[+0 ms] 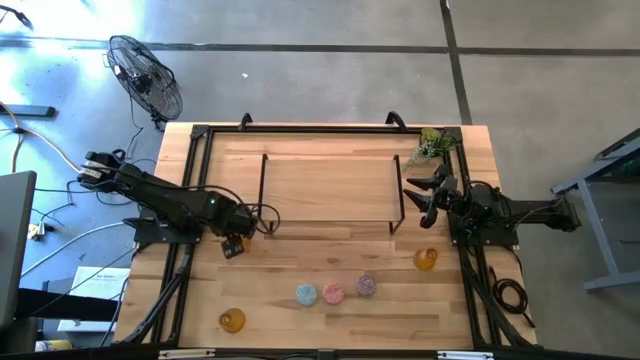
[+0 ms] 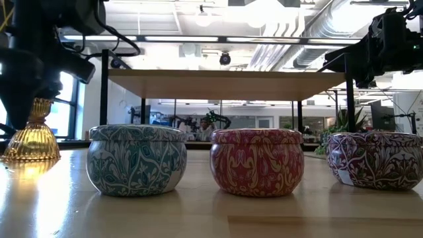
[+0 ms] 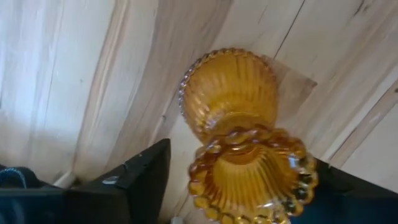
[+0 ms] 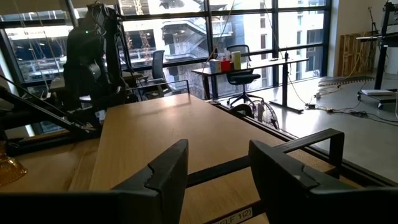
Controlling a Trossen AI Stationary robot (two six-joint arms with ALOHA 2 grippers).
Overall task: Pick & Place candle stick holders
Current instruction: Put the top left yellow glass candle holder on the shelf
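1. The left hand [image 3: 236, 186] is closing around an amber glass candle holder [image 3: 239, 124], its dark fingers [image 3: 143, 180] flanking the narrow beaded neck, probably because that waist gives the surest hold.
2. In the high view this hand [image 1: 230, 232] sits at the left post of the black-framed shelf [image 1: 330, 185], so the piece looks bound for that shelf.
3. The blue [image 1: 306, 294], pink [image 1: 333, 293] and purple [image 1: 366, 285] holders wait in a row near the front edge of the wooden surface [image 1: 300, 255], with other amber ones at front left [image 1: 232, 320] and right [image 1: 425, 259].
4. The right hand [image 1: 420, 200] waits with fingers apart and empty by the shelf's right end, near a plant sprig [image 1: 432, 145].
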